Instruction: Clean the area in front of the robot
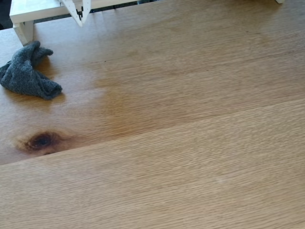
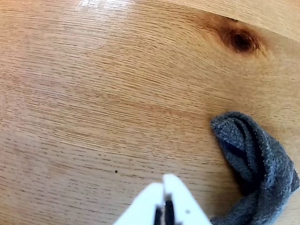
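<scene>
Tabletop (image 1: 190, 143) of light brown wood grain spreads out below the robot's pointed white claw (image 2: 164, 185), whose two fingers are pressed together, holding nothing and hanging clear above the bare wood. In the fixed view the claw (image 1: 79, 18) pokes down from the top edge, in front of a white frame (image 1: 24, 19). A crumpled dark grey woolly cloth (image 2: 255, 164) lies just to the claw's right in the wrist view. Beyond it sits a dark brown knot (image 2: 241, 41).
</scene>
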